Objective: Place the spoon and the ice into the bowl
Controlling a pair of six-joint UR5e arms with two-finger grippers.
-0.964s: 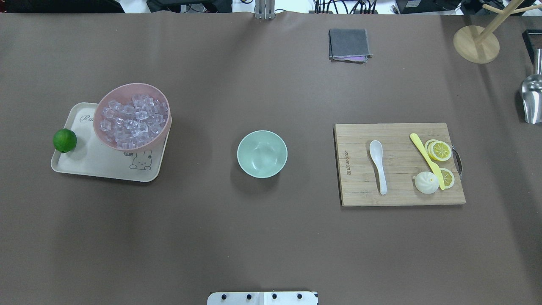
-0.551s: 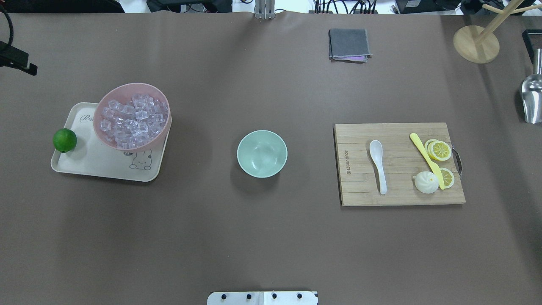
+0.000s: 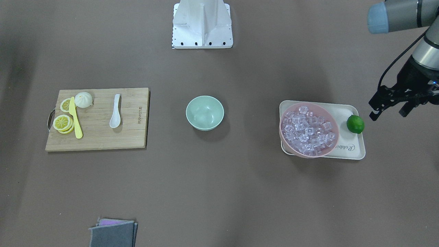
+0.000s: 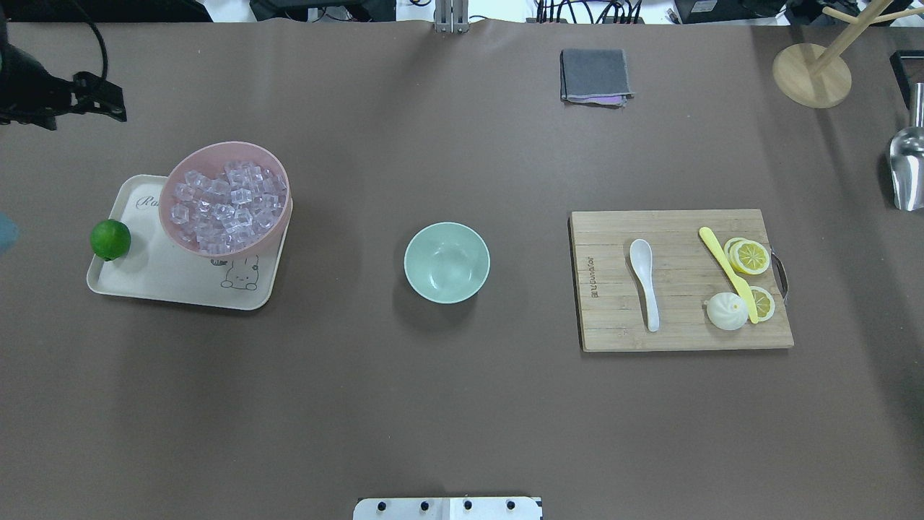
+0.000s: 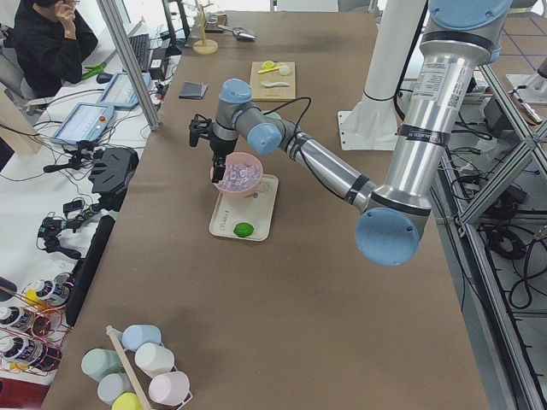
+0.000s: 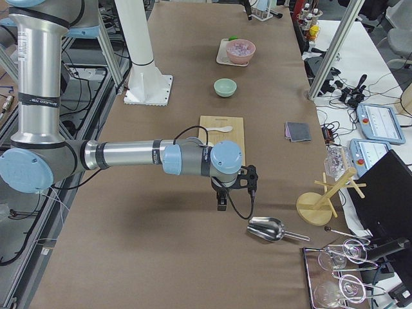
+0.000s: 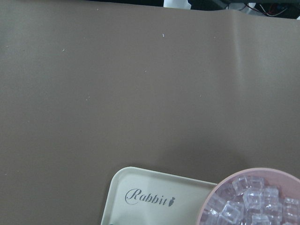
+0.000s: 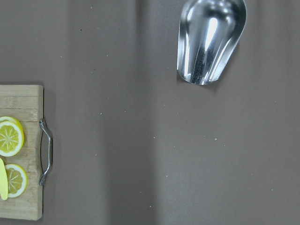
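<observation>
The white spoon point(image 4: 644, 278) lies on the wooden cutting board point(image 4: 678, 328) at the right; it also shows in the front view point(image 3: 115, 113). The ice point(image 4: 224, 206) fills a pink bowl point(image 4: 225, 146) on a cream tray point(image 4: 166, 278) at the left. The mint-green bowl point(image 4: 447, 261) stands empty at the table's middle. My left gripper point(image 3: 390, 111) hangs open and empty beyond the tray, apart from the pink bowl. My right gripper point(image 6: 221, 205) shows only in the exterior right view, near a metal scoop; it is open.
A lime point(image 4: 110, 239) sits on the tray's left edge. A yellow knife point(image 4: 725, 271), lemon slices point(image 4: 751, 256) and a white bun point(image 4: 726, 311) share the board. A grey cloth point(image 4: 595, 74) lies beyond the board; a wooden stand point(image 4: 811, 75) and the metal scoop point(image 4: 906, 170) lie at the far right.
My left arm has come into the overhead view at the top left and moved right, closer to the pink bowl. Nothing on the table has moved.
</observation>
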